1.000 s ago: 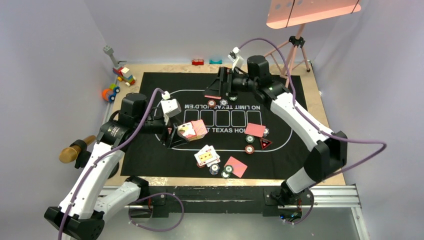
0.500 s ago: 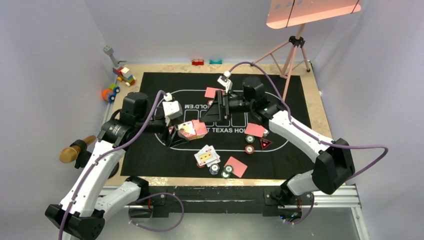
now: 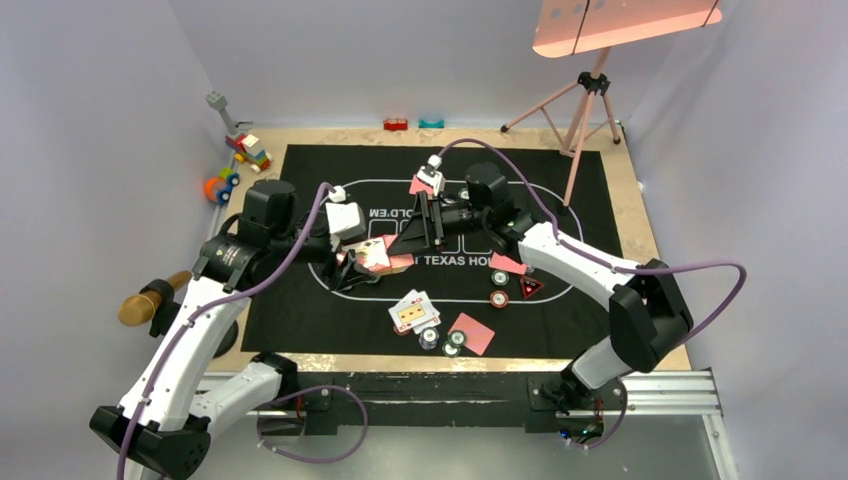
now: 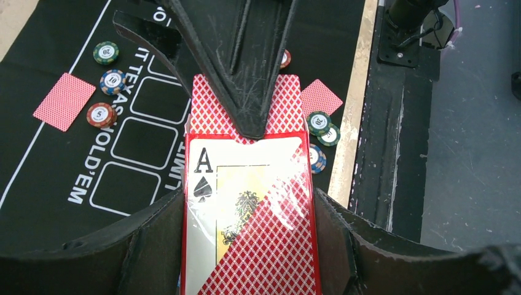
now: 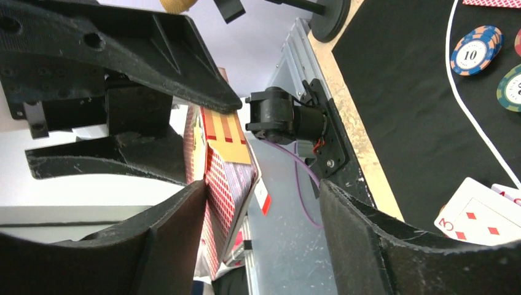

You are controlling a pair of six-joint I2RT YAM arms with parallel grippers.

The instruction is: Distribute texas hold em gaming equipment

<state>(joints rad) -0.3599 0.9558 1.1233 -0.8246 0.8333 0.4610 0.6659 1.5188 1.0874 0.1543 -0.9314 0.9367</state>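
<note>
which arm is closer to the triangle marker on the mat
Right. The right arm has its forearm just beyond the triangle marker. The left arm is well off to the marker's left, holding the deck of cards.

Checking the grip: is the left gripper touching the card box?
Touching. Left wrist view: the card box sits wedged between both fingers of the left gripper, no gap either side.

Red-backed deck (image 4: 249, 209) in ace-of-spades box; loose cards (image 3: 413, 312), chips (image 3: 499, 297), triangle marker (image 3: 529, 287) flat, scattered
</note>
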